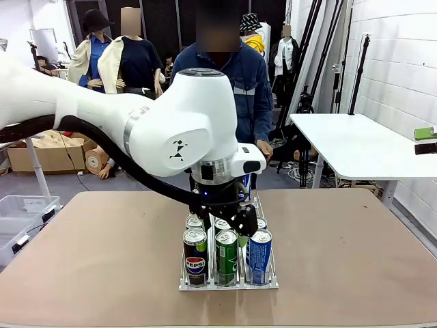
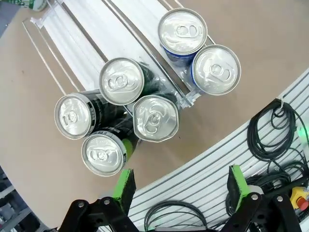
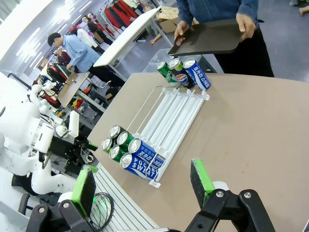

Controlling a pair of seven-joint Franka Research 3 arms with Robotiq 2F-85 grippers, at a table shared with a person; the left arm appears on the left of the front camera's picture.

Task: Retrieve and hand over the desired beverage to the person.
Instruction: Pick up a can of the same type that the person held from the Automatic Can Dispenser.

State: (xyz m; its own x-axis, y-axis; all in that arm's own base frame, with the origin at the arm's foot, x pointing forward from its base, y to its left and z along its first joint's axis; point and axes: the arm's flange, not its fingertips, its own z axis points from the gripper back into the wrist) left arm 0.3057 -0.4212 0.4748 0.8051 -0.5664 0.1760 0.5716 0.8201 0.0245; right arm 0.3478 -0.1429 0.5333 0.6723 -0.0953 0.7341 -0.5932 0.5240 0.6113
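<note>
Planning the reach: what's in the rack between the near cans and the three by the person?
Nothing: the right wrist view shows the rack bare between the near cans and the far cans.

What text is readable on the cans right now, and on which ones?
"PEPSI": black can, front view.
"POCARI SWEAT": blue can, right wrist view.
Green can: print too blurred to read.
Far blue can: Korean lettering, too small to read.
</note>
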